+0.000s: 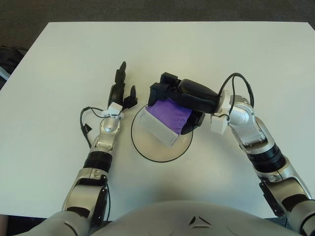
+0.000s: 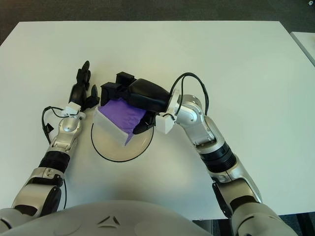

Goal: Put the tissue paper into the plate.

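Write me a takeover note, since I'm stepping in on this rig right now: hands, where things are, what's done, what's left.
Right hand: shut on the tissue pack, holding it tilted over the far part of the plate.
Left hand: open, holding nothing, beside the plate's left rim.
Done: pack picked up and brought over the plate.
Left: lower it, let go, pull the right hand away. Whether the pack already touches the plate cannot be told.
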